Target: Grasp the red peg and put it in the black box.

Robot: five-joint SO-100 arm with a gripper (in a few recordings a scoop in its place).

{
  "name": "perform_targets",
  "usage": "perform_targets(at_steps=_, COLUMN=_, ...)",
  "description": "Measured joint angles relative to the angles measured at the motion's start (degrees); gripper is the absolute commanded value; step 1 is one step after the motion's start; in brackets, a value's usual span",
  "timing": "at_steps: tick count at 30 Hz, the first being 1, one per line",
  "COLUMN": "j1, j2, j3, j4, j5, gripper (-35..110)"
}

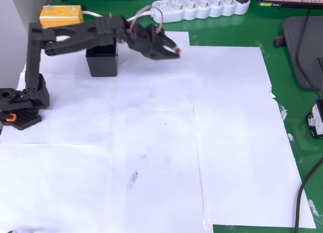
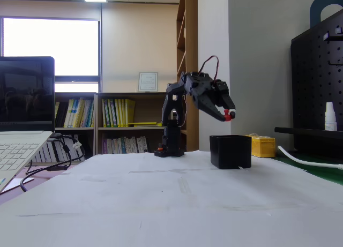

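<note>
Now red peg (image 2: 227,117) upright in tool (image 2: 225,114).

- My table (image 1: 242,28) is green, mostly covered by taped white paper sheets (image 1: 151,142).
- On the paper: the black box (image 1: 102,63), my base (image 1: 22,104).
- On the green: a yellow box (image 1: 60,15), a white power strip (image 1: 202,5).

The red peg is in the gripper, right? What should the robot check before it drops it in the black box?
1. Red peg held at the tip of the gripper: ok.
2. Black box upright, top open: ok.
3. Peg higher than the box rim in the fixed view: ok.
4. Peg right over the opening: not ok; in the overhead view the peg sits right of the box.
5. Box empty inside: cannot tell.
</note>
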Motion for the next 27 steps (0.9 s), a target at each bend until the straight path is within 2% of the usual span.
perform_targets(at_steps=12, j1=-5.36, j2=-7.91, j3=4.83, j4=26.98, j5=6.59, gripper=0)
perform_targets(at_steps=21, j1=-9.32, j2=-10.55, j3=8.53, j4=41.04, j5=9.23, gripper=0)
perform_targets(at_steps=27, j1=-13.36, j2=-11.51, j3=8.53, j4=46.67, j5=12.30, gripper=0)
